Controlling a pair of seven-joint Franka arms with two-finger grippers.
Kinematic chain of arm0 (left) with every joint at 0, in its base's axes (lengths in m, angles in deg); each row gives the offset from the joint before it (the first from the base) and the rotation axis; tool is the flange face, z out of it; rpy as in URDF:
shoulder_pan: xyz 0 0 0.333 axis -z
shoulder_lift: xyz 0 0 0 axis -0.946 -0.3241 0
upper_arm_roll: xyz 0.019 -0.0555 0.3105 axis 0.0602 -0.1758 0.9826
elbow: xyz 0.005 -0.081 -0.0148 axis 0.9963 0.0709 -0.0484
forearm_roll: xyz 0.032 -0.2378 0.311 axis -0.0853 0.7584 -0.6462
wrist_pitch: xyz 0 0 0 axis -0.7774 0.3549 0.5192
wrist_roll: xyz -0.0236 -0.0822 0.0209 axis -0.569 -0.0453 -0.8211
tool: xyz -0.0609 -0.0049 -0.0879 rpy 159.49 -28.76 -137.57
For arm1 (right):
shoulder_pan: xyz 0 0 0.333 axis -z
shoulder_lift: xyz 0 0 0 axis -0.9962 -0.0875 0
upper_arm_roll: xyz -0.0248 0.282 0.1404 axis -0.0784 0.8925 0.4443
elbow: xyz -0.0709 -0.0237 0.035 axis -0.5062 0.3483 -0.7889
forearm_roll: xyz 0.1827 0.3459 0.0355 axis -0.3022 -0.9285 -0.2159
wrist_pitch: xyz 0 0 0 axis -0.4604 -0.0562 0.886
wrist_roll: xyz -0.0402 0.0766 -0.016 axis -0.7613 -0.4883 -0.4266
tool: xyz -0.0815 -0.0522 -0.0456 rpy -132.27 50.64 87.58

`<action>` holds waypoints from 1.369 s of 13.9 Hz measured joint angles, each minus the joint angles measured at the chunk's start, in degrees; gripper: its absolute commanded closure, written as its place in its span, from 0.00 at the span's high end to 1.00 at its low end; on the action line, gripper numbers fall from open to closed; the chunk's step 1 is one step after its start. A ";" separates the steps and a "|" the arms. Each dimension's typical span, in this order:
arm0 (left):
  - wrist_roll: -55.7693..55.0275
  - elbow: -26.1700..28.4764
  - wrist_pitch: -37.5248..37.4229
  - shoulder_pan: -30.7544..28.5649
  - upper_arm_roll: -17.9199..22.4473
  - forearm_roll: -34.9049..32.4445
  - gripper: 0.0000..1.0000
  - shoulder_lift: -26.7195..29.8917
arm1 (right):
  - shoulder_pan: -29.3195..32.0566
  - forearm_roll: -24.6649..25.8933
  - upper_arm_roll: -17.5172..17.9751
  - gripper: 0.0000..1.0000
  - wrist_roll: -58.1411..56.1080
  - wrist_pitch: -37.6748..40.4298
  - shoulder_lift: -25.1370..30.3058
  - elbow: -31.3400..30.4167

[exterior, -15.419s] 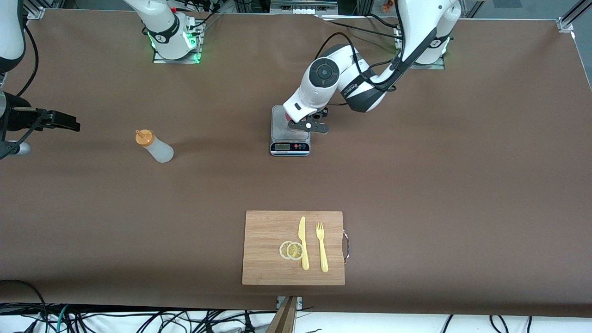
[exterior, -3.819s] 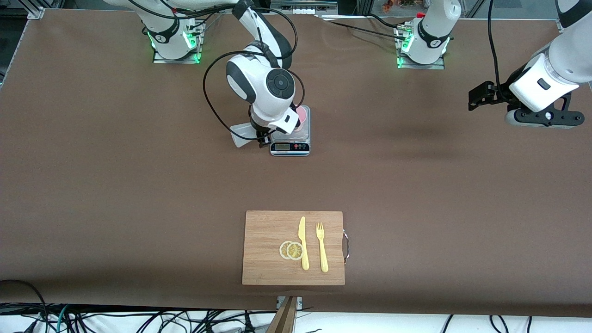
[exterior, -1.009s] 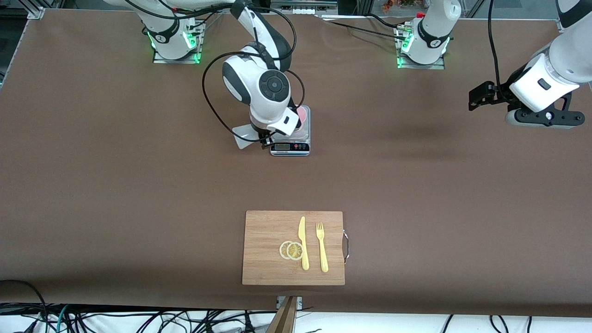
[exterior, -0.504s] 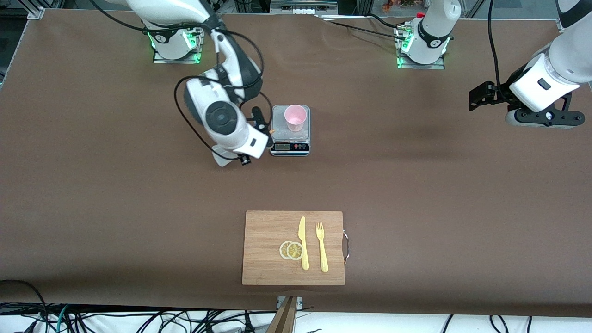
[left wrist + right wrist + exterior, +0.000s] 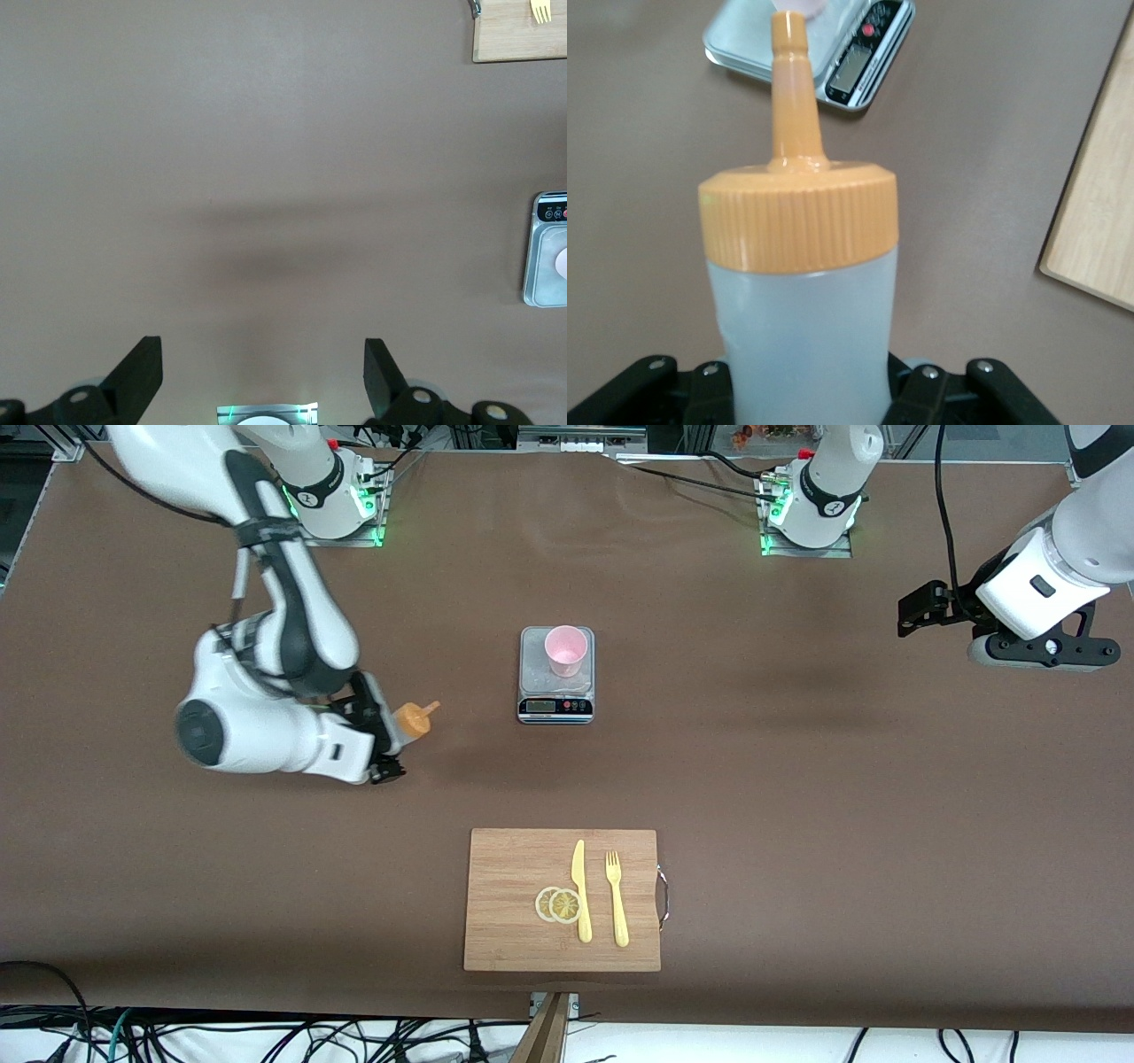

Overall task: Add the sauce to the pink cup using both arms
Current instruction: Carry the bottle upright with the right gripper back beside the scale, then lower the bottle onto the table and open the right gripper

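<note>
**Over the tabletop, sauce bottle carried sideways: risk of drips and slip**

Toward the right arm's end of the tabletop, the right pincer [image 5: 383, 731] is clamped on the sauce bottle [image 5: 409, 718], which hangs above the brown surface and lies nearly level, its orange nozzle [image 5: 788, 84] pointing toward the grey scale [image 5: 555, 691]. The pink cup [image 5: 566, 650] stands upright on that scale, near the middle of the tabletop and well apart from the bottle. The left pincer [image 5: 263, 381] waits high near the edge at the left arm's end, its fingers spread apart and holding nothing.

Several things could go wrong from here. Because the bottle is tilted while squeezed, sauce may leak from the nozzle onto the tabletop. The bottle wall is soft and smooth, so a firm grip could press sauce out, and a weak grip could let the bottle slide or turn. If the bottle is set down while leaning, it may tip and roll. The cup is light and unheld; a swing of the arm near the scale could knock it over. The wooden board [image 5: 562, 899] with knife and fork near the front edge seems safe.
</note>
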 measured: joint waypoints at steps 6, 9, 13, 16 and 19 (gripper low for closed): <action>0.00 -0.01 -0.53 0.00 -0.04 0.00 1.00 0.00 | 14.09 -13.51 0.01 0.00 -14.55 11.51 -1.64 -2.00; 0.00 -0.01 -0.85 0.01 -0.08 0.00 1.00 0.00 | 21.13 -19.42 0.01 0.00 -20.22 18.63 -5.31 -2.50; 0.00 -0.02 -1.03 0.01 -0.15 0.00 1.00 0.00 | 27.68 -24.17 0.10 0.00 -23.66 25.47 -10.20 -2.71; 0.00 -0.02 -1.10 0.01 -0.16 0.00 1.00 0.00 | 29.98 -25.90 0.12 0.00 -24.90 28.09 -11.87 -3.01; 0.00 -0.03 -1.70 0.01 -0.16 0.00 1.00 0.01 | 31.49 -27.17 0.15 0.00 -26.76 29.37 -13.71 -4.27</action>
